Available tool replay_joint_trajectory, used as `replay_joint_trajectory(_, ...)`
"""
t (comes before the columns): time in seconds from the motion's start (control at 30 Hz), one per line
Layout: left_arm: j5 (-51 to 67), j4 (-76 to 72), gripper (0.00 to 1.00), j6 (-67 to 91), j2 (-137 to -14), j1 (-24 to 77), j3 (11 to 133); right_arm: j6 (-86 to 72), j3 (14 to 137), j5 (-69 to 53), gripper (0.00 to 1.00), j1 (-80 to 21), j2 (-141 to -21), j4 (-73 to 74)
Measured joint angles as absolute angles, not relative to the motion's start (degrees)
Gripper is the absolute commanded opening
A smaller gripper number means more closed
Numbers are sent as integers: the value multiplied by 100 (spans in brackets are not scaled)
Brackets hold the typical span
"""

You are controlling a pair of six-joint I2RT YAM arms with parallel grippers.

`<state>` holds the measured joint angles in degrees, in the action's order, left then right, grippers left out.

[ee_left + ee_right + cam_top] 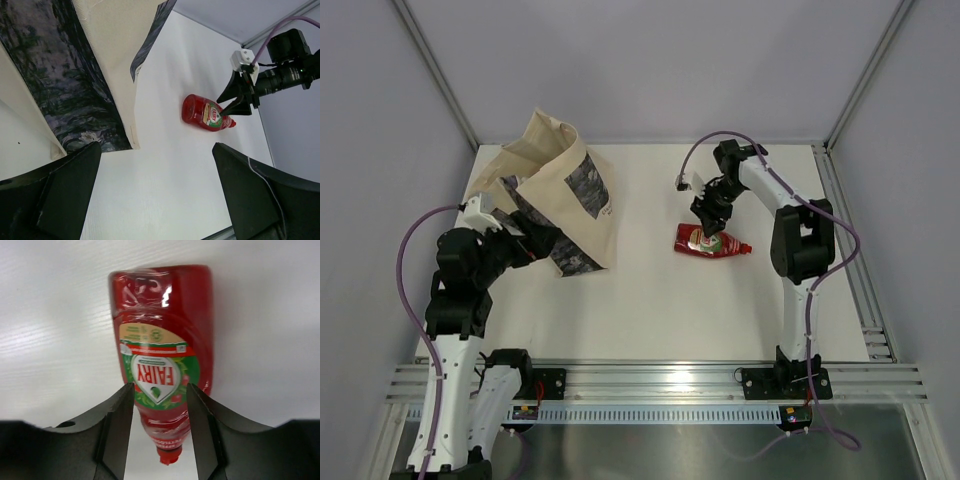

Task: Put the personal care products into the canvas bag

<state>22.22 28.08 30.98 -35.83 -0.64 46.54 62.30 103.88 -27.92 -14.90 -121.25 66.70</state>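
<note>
A red bottle [710, 242] with a green and white label lies on its side on the white table, right of the middle. It also shows in the left wrist view [204, 112] and the right wrist view [162, 335]. My right gripper [708, 217] hangs just over it, open, with one finger on each side of its neck end [160, 405]. The canvas bag [560, 190] stands slumped at the back left, its dark printed panel [55, 85] facing the bottle. My left gripper [542, 241] is open and empty beside the bag's near corner [155, 190]. No other bottles show.
Grey walls close in the table at the back and on both sides. Aluminium rails [660, 380] run along the near edge, and another rail [855, 260] runs down the right side. A purple cable [705, 142] loops off the right wrist.
</note>
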Motion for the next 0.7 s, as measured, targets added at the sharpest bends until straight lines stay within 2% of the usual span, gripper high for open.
replay_joint_trajectory(0.03,2239,2801,99,3089,-3579,-64,4650,6023,10510,-2777,57,-1492,-12243,6672)
replay_joint_trajectory(0.1,2259,2790,99,3059,-3553,-64,4646,5732,10551,-2718,67,-1496,-12374,6628)
replay_joint_trajectory(0.23,2257,2788,99,3002,-3363,-64,4635,5537,10025,-2591,97,-1533,-12230,6368)
replay_joint_trajectory(0.5,2255,2805,99,3000,-2993,-60,4519,5221,8962,-2220,99,-1920,-11251,5572)
replay_joint_trajectory(0.7,2255,2847,99,3000,-2969,-60,4449,4864,8121,-1216,100,-2359,-11135,4624)
